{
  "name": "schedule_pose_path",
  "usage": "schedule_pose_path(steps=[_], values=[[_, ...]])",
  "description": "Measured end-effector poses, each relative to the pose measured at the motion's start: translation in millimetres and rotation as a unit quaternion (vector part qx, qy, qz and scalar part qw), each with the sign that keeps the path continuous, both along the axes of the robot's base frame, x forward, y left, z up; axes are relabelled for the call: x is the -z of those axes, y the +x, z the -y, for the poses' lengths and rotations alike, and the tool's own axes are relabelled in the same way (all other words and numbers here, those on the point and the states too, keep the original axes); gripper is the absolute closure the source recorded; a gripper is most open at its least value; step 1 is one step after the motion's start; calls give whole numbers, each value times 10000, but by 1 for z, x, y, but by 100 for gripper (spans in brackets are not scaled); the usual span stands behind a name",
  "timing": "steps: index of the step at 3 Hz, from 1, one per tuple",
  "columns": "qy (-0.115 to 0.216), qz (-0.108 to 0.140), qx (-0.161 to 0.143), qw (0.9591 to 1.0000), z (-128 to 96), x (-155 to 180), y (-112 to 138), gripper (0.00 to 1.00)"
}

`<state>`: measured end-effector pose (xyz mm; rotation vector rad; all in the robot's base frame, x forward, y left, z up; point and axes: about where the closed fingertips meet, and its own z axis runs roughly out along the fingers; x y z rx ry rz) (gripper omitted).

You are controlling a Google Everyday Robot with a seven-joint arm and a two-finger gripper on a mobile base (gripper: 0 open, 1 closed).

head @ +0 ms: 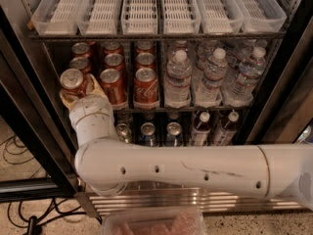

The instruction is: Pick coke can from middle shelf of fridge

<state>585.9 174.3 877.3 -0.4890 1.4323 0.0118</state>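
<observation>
In the camera view my gripper [78, 94] is at the left front of the fridge's middle shelf [195, 108]. It is shut on a red coke can [72, 81], its tan fingers [96, 88] wrapped round the can's lower half. The can leans a little to the left, with its silver top showing. Several more coke cans [146, 86] stand in lanes just to its right. My white arm [186, 168] crosses in front of the fridge's lower part and hides much of the bottom shelf. The ridged steel base panel [195, 200] shows below the arm.
Water bottles [178, 77] fill the right half of the middle shelf. White slotted trays [142, 9] sit on the shelf above. Small cans and bottles [146, 133] stand on the shelf below. The black door frame [29, 126] is close on the left, cables [14, 151] lie on the floor, and a clear container [151, 224] is at the bottom edge.
</observation>
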Motion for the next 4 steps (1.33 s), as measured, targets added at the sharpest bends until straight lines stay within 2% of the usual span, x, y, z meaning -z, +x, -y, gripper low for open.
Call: schedule_pose_path(steps=[1, 2, 3, 4], values=[[-192, -411, -222, 9987, 12, 3, -26, 100], [-259, -633, -422, 9968, 26, 0, -50, 100], [-273, -757, -683, 9944, 38, -2, -64, 100], [-384, -880, -745, 9926, 81, 3, -59, 100]])
